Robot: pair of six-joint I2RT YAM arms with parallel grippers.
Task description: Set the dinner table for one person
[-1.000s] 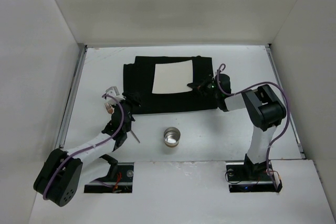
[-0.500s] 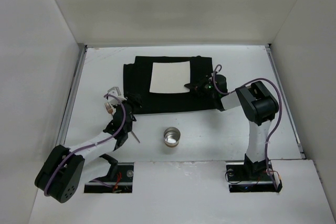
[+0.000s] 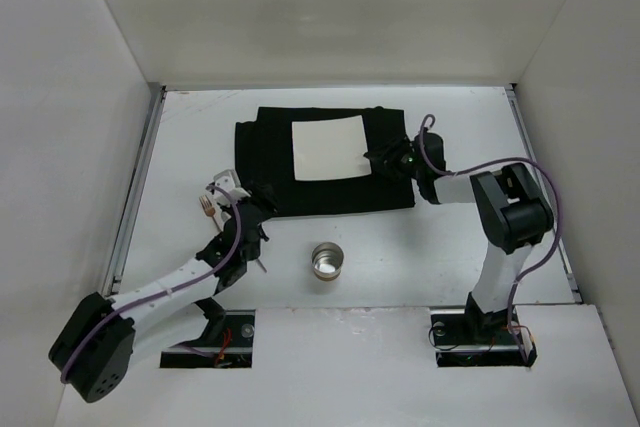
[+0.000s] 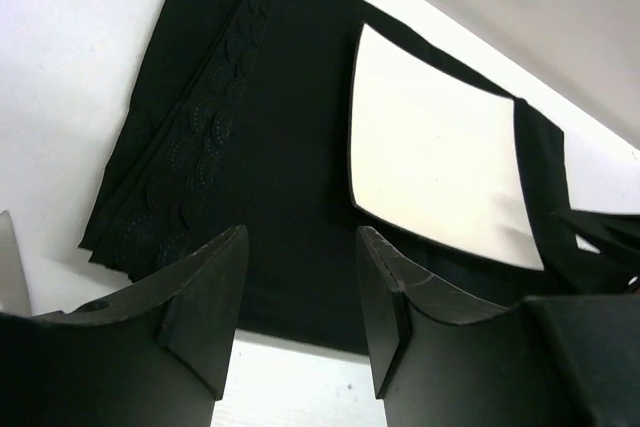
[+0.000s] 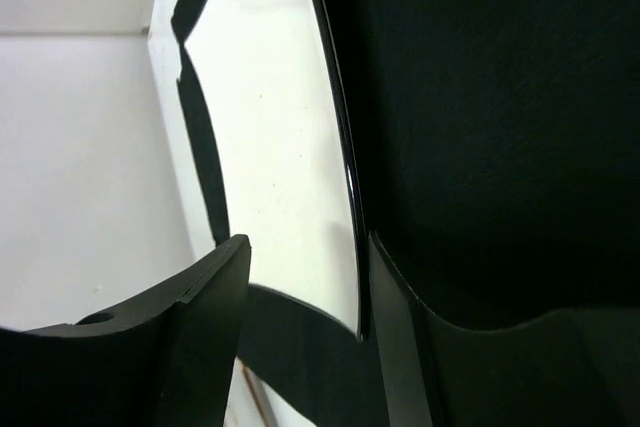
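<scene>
On the white dinner table (image 3: 460, 247) lies a black cloth mat (image 3: 262, 152) with a square white plate (image 3: 328, 147) flat on it. My right gripper (image 3: 373, 159) is at the plate's right edge. In the right wrist view its jaws (image 5: 308, 247) stand open, with the plate's (image 5: 270, 127) dark rim between them, close to the right finger, over the mat (image 5: 500, 127). My left gripper (image 3: 262, 199) hovers at the mat's near left corner, open and empty (image 4: 300, 247), facing the mat (image 4: 270, 147) and plate (image 4: 440, 167).
A small metal cup (image 3: 327, 262) stands near the table's front, between the arms. A small cluster of cutlery (image 3: 212, 197) lies left of the mat beside my left arm. White walls close off the table on three sides.
My right gripper has opened and let go of the plate's edge, and the plate has settled on the mat. My left arm has shifted slightly right, toward the mat's corner.
</scene>
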